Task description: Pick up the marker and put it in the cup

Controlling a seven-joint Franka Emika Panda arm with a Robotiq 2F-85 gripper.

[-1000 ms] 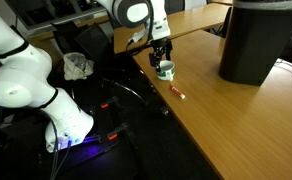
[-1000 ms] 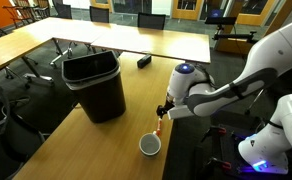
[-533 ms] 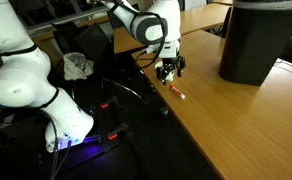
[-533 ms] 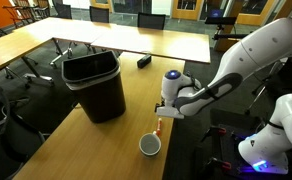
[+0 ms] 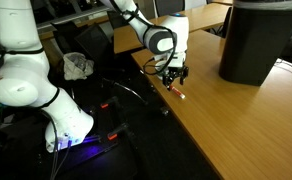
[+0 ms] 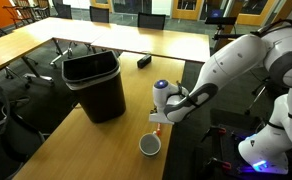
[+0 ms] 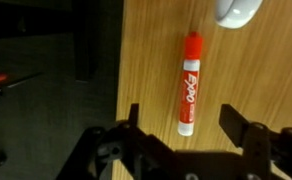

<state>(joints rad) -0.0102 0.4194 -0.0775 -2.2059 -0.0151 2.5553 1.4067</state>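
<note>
A glossy white, rounded arm (image 5: 22,88) carries a black tool (image 5: 173,77).

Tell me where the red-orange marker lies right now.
In the wrist view, the red-orange marker lies flat on the wooden table, its whitish end framed between the open hand's fingers, with the white cup just beyond it.

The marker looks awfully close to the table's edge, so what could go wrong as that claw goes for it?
In the wrist view the marker lies near the table edge; an off-centre finger of the open gripper might roll it off. The cup sits close by the marker's red end, so the gripper could knock it.
</note>
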